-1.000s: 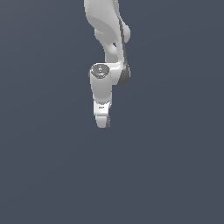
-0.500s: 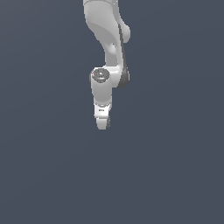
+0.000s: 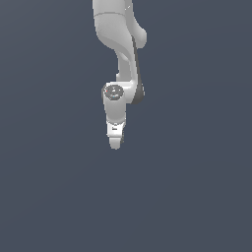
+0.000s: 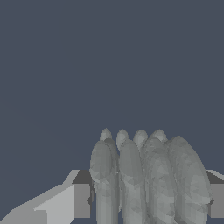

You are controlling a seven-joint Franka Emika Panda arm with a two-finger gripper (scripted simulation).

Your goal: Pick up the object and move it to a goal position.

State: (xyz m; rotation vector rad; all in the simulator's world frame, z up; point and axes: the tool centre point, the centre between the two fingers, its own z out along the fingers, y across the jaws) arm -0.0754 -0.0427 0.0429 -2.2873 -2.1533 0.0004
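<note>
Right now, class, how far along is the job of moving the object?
Done: the gripper is around the grey lumpy object, which sits between its fingers. In hand: the grasp; whether it is clamped is unclear. Left: carrying it to the goal, not in view.

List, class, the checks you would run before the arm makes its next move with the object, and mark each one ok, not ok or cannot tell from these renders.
1. Object between the fingers: ok. The wrist view shows a grey lobed object filling the gripper.
2. Fingers closed on it: ok, pads sit at both its sides.
3. Grip centred: cannot tell, the object's lower part is cut off.
4. Object visible from outside: not ok, the exterior view shows only the arm and gripper.
5. Goal position marked: cannot tell, no marker appears in either view.
6. Path free: ok, nothing else shows around the arm.
</note>
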